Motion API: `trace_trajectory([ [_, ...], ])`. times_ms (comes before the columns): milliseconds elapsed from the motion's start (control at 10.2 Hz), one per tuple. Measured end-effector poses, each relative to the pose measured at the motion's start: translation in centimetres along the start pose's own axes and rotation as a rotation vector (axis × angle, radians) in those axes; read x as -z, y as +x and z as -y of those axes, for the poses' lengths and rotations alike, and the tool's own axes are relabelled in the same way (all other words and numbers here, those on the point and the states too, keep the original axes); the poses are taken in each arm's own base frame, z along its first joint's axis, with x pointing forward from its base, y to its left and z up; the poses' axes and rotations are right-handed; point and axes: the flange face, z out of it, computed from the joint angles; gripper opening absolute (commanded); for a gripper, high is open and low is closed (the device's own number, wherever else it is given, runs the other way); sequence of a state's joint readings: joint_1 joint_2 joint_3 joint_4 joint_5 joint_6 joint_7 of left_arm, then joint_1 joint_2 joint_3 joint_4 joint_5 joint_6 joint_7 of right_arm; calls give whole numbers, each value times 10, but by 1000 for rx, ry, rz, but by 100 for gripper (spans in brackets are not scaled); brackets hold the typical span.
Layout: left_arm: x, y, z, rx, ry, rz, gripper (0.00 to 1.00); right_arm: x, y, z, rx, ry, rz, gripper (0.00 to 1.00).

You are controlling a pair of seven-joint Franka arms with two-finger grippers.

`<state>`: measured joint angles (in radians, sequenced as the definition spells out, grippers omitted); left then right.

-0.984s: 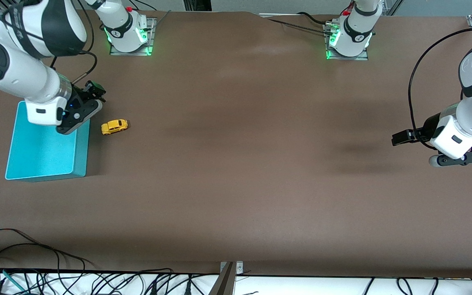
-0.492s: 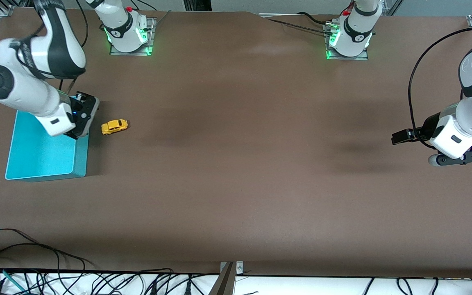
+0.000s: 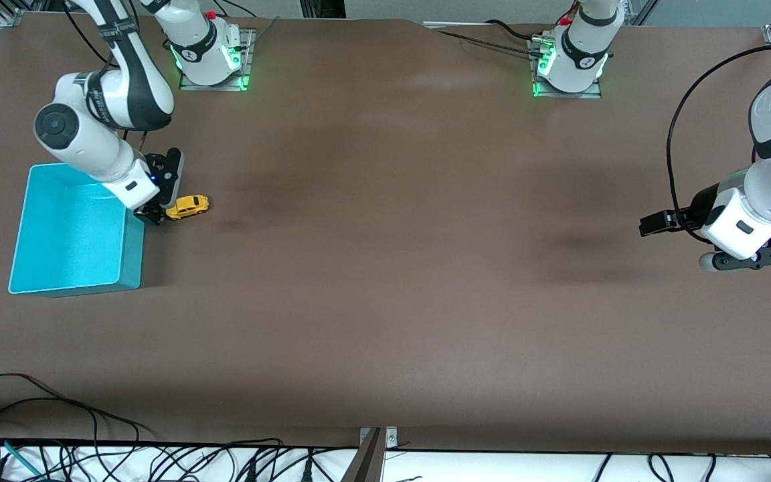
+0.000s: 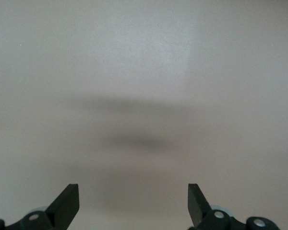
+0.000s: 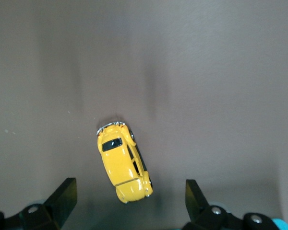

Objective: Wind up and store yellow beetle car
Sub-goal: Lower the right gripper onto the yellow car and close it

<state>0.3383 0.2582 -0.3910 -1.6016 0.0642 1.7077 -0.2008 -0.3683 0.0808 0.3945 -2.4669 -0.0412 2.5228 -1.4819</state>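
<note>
Reaching for the yellow beetle car (image 3: 187,206)

Right hand (image 3: 160,213) low over car's bin-side end, fingers wide, nothing held; car on desk (image 3: 399,268) just beside turquoise bin (image 3: 132,258). Left hand (image 3: 747,260) waiting, wide. Next: straddle, close.

Even, diffuse overhead light; front view sharp. Soft smudgy shadows on brown surface (image 3: 385,268) under both arms. Green glow at arm bases (image 3: 210,67). Left wrist view washed-out, pale, low contrast; right wrist view darker w/ vignetting at edges.
</note>
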Motion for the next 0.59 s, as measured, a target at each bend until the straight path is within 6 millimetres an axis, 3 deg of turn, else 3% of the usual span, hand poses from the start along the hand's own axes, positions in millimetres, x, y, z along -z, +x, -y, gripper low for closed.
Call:
trace_trajectory([
  [295, 0, 0, 0, -1, 0, 1, 100, -47, -27, 19, 68, -28, -35, 100],
  [590, 0, 0, 0, -1, 0, 1, 100, -54, -25, 20, 78, -20, -44, 100],
])
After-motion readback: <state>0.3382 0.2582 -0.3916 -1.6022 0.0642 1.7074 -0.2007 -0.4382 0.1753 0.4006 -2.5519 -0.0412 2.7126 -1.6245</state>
